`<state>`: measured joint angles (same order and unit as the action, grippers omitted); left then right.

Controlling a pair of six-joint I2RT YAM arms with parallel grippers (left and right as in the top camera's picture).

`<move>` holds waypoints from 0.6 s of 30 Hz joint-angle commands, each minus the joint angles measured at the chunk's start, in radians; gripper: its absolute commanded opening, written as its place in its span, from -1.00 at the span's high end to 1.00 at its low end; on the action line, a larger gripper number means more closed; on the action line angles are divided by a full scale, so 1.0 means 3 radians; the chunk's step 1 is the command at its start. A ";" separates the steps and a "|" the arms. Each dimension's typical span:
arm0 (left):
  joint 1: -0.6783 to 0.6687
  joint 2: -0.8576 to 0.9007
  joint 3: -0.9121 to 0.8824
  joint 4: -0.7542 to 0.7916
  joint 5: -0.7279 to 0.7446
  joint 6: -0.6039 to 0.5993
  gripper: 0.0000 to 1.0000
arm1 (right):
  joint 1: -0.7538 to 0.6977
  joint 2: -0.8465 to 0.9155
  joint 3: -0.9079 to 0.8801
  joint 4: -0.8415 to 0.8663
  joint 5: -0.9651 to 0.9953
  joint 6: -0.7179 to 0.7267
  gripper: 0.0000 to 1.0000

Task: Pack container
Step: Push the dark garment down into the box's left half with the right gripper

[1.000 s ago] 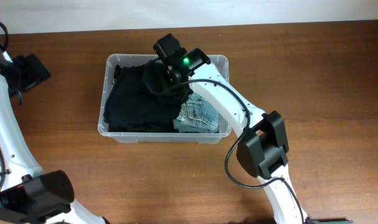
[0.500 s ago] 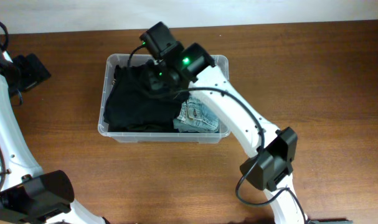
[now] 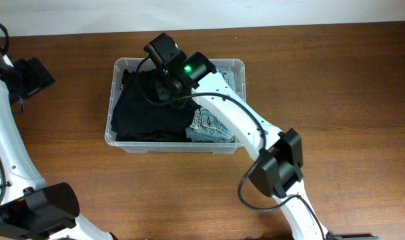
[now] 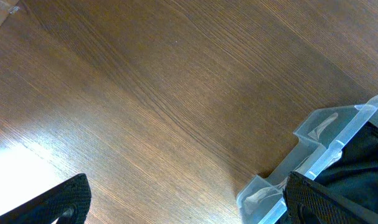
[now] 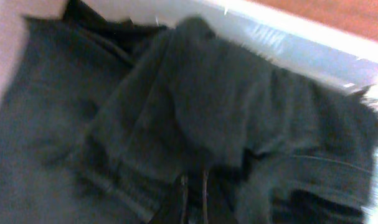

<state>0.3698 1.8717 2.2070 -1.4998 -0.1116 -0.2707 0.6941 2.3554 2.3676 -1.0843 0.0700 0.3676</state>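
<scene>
The clear plastic container (image 3: pixel 175 147) stands at the table's middle, filled with a black garment (image 3: pixel 145 113) and a folded piece of blue denim (image 3: pixel 212 127) at its front right. My right gripper (image 3: pixel 161 85) is down inside the container at its back. In the right wrist view the gripper (image 5: pixel 193 193) has its fingers close together, pinching the bunched black garment (image 5: pixel 207 106); the container's pale wall (image 5: pixel 257 34) runs behind. My left gripper (image 3: pixel 34 75) hangs open and empty over bare table far to the left. Its wrist view shows the gripper (image 4: pixel 185 205) and the container's corner (image 4: pixel 319 134).
The brown wooden table (image 3: pixel 335 87) stretches to the right of and in front of the container. The right arm's white links (image 3: pixel 235 120) cross over the container's right half. A white wall edge runs along the back of the table.
My right gripper has moved towards the container's back left corner, over the black garment. The right arm's elbow swung out and back. The left arm has not moved.
</scene>
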 commanded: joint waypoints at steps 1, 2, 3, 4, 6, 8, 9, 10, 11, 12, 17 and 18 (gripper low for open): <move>0.0005 -0.0081 0.0036 0.0008 -0.0001 -0.0031 -0.99 | 0.0005 0.0193 0.0018 0.0024 -0.0197 0.0039 0.92; 0.0005 -0.0081 0.0036 0.0008 -0.0001 -0.0031 -0.99 | 0.0008 0.0248 0.0017 0.0025 -0.0244 0.0041 0.92; 0.0005 -0.0081 0.0036 0.0008 -0.0001 -0.0031 -0.99 | 0.0009 0.0282 0.0017 0.0022 -0.0273 0.0041 0.92; 0.0005 -0.0083 0.0036 0.0008 -0.0001 -0.0031 -0.99 | 0.0017 0.0328 0.0015 0.0017 -0.0295 0.0041 0.92; 0.0005 -0.0081 0.0036 0.0008 -0.0001 -0.0031 -0.99 | 0.0027 0.0398 0.0015 -0.0011 -0.0295 0.0039 0.92; 0.0005 -0.0081 0.0036 0.0008 -0.0001 -0.0031 -0.99 | 0.0042 0.0406 0.0015 -0.0041 -0.0275 0.0039 0.92; 0.0005 -0.0081 0.0036 0.0008 -0.0001 -0.0031 -0.99 | 0.0046 0.0404 0.0015 -0.0042 -0.0242 0.0039 0.92; 0.0005 -0.0081 0.0036 0.0008 -0.0001 -0.0031 -0.99 | 0.0051 0.0376 0.0019 -0.0050 -0.0195 0.0039 0.92; 0.0005 -0.0081 0.0036 0.0008 -0.0001 -0.0031 -0.99 | 0.0058 0.0346 0.0019 -0.0056 -0.0150 0.0039 0.92; 0.0005 -0.0081 0.0036 0.0008 -0.0001 -0.0031 -0.99 | 0.0061 0.0306 0.0019 -0.0067 -0.0094 0.0039 0.92; 0.0005 -0.0081 0.0036 0.0008 -0.0001 -0.0031 -0.99 | 0.0064 -0.0015 0.0024 -0.0121 0.0113 0.0038 0.92; 0.0005 -0.0081 0.0036 0.0008 -0.0001 -0.0031 -0.99 | 0.0062 -0.0092 0.0024 -0.0128 0.0155 0.0038 0.92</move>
<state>0.3698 1.8717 2.2070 -1.4998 -0.1116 -0.2707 0.7040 2.4168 2.3730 -1.1030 0.0643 0.3672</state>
